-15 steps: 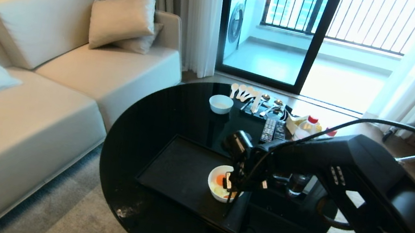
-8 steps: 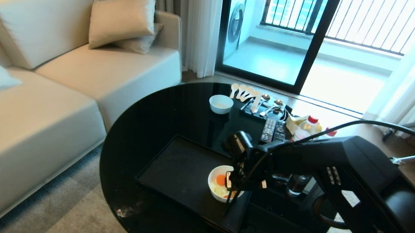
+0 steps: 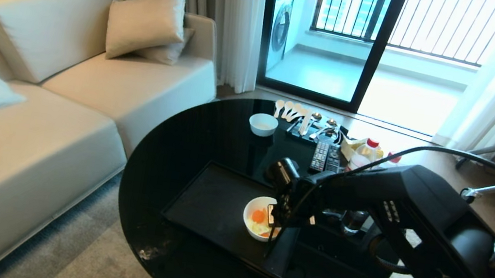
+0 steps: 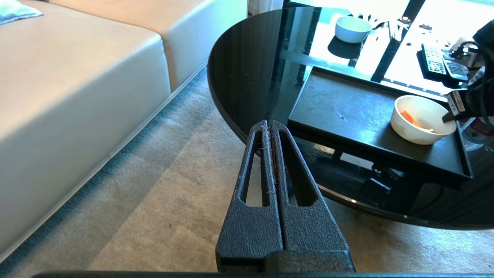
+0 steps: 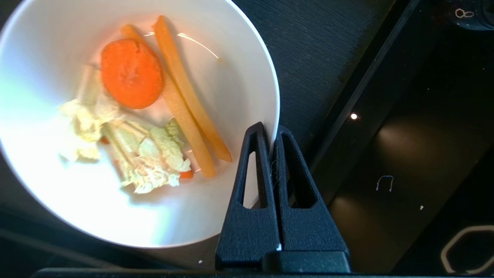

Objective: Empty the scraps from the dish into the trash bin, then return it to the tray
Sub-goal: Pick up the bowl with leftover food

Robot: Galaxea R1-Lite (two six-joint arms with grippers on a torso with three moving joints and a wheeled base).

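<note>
The dish (image 3: pixel 248 215), a deep white bowl, stands at the right end of the black tray (image 3: pixel 213 202). It holds the scraps (image 5: pixel 131 73): an orange slice, orange sticks and pale green pieces. My right gripper (image 5: pixel 272 129) is shut on the dish's (image 5: pixel 115 216) right rim, one finger inside and one outside; the head view shows it (image 3: pixel 271 216) reaching in from the right. A small cylinder (image 3: pixel 354 219) just right of the tray, mostly hidden under my right arm, may be the trash bin. My left gripper (image 4: pixel 268 124) hangs shut and empty over the carpet, left of the table.
On the glossy round table (image 3: pixel 177 148), behind the tray, are a smaller white bowl (image 3: pixel 263 124), spoons (image 3: pixel 291 110), remotes (image 3: pixel 326 155) and bottles (image 3: pixel 366 152). A beige sofa (image 3: pixel 33 126) stands close on the left. Carpet surrounds the table.
My right gripper's fingers have closed on the dish's rim. The dish and the gripper have shifted slightly left on the tray.
</note>
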